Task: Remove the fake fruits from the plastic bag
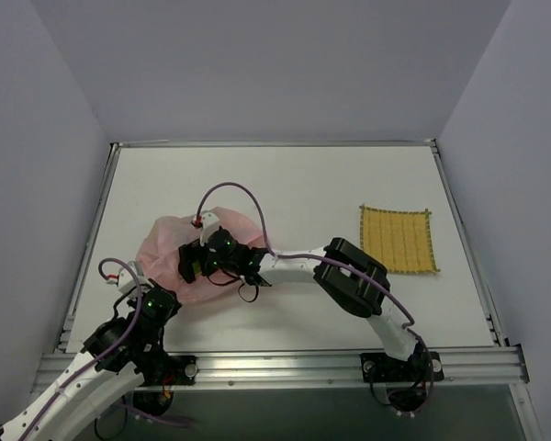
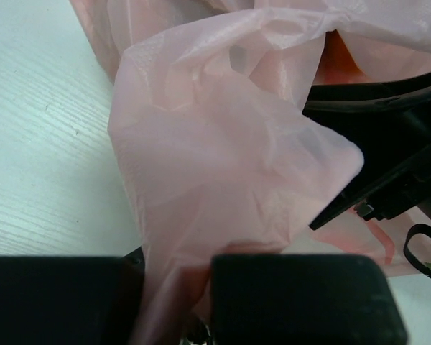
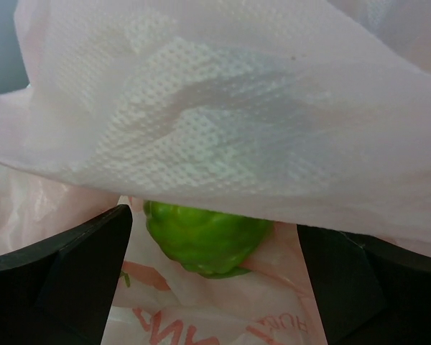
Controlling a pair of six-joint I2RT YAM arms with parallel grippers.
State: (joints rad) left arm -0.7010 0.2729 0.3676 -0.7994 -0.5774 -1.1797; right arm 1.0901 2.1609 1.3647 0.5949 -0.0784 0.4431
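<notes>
The pink plastic bag (image 1: 170, 248) lies crumpled at the left middle of the table. My left gripper (image 1: 145, 296) is at the bag's near left edge, shut on a fold of its film (image 2: 201, 180). My right gripper (image 1: 198, 262) is reached into the bag's mouth and is open. In the right wrist view a lime-green fruit (image 3: 205, 237) lies inside the bag (image 3: 215, 115), between and just beyond my open fingers (image 3: 65, 277), half covered by the upper film. An orange patch of another fruit (image 2: 341, 61) shows through the film. The other fruits are hidden.
A yellow woven square mat (image 1: 398, 238) lies on the right side of the white table (image 1: 285, 184). Grey walls stand on three sides. A metal rail (image 1: 275, 366) runs along the near edge.
</notes>
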